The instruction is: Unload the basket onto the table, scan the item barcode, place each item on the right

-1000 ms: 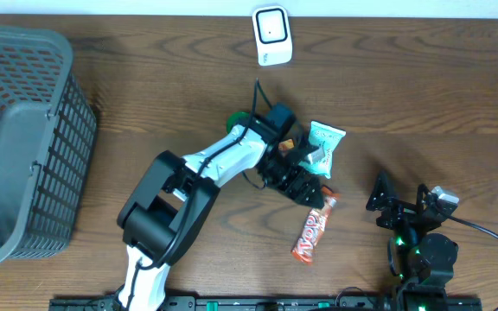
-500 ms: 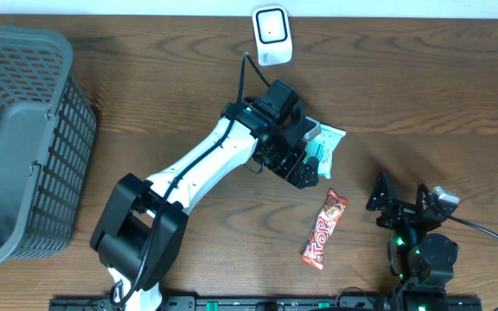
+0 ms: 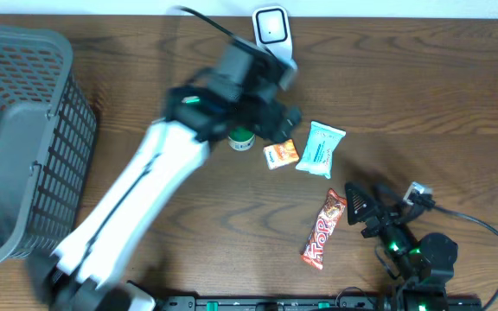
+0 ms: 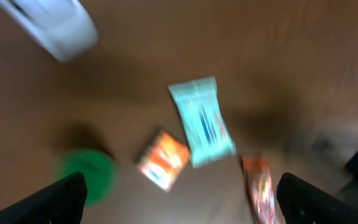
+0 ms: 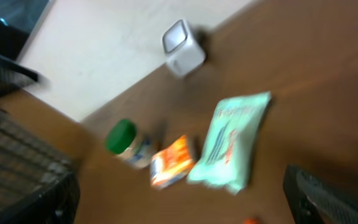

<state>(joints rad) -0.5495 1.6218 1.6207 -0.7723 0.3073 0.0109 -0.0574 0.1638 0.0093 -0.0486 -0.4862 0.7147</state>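
A white barcode scanner (image 3: pixel 272 34) stands at the table's far edge. Loose items lie mid-table: a teal pack (image 3: pixel 320 149), a small orange packet (image 3: pixel 281 154), a green-capped bottle (image 3: pixel 242 138) and a red candy bar (image 3: pixel 324 229). My left gripper (image 3: pixel 277 119), blurred, hangs open and empty above the bottle and orange packet. Its wrist view shows the teal pack (image 4: pixel 202 121), the orange packet (image 4: pixel 163 158) and the candy bar (image 4: pixel 261 193) below open fingers (image 4: pixel 61 199). My right gripper (image 3: pixel 358 207) is open and empty just right of the candy bar. The teal pack (image 5: pixel 232 143) lies ahead of it.
A grey mesh basket (image 3: pixel 20 147) fills the left side of the table. The right arm's base and cable (image 3: pixel 422 259) sit at the front right. The scanner (image 5: pixel 182 46) and basket (image 5: pixel 17 174) also show in the right wrist view.
My left arm lifted off the items and swung up and left, uncovering the orange packet. The candy bar shifted slightly right. My right gripper moved left toward the candy bar.
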